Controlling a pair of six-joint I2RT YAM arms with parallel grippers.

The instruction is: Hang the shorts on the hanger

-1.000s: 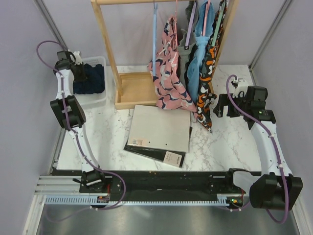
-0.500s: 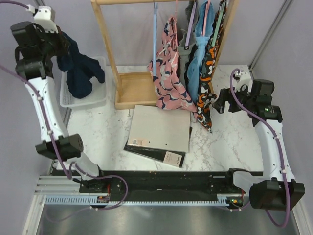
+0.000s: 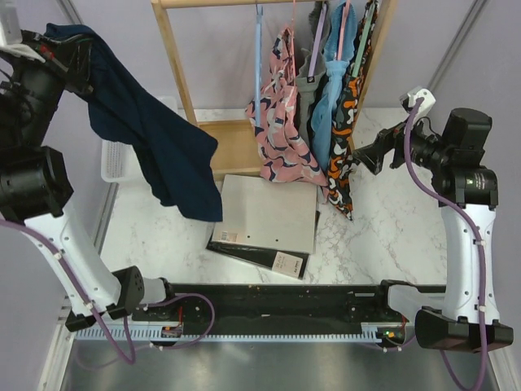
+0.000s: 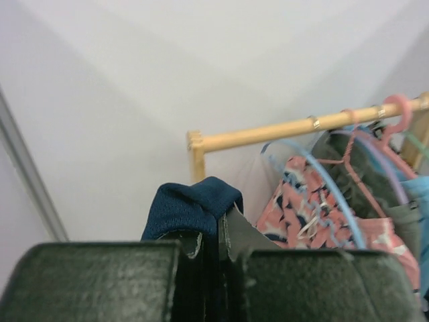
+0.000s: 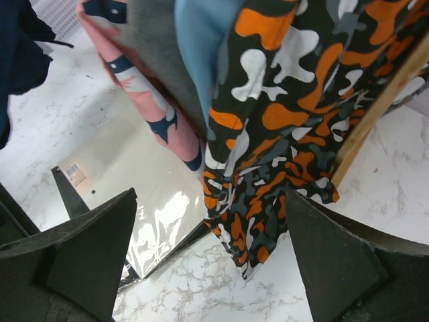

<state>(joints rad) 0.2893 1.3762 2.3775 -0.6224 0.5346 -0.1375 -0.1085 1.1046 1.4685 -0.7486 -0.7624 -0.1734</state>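
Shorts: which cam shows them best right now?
Top external: the shorts hang unfolded, nearly whole in view. Left wrist shows only a bunched fold pinched in the left gripper. Right wrist catches just a dark navy edge at its upper left.

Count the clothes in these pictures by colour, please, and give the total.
Navy blue shorts: 1
Pink patterned garment: 1
Grey garment: 1
Light blue garment: 1
Orange and black garment: 1
Total: 5
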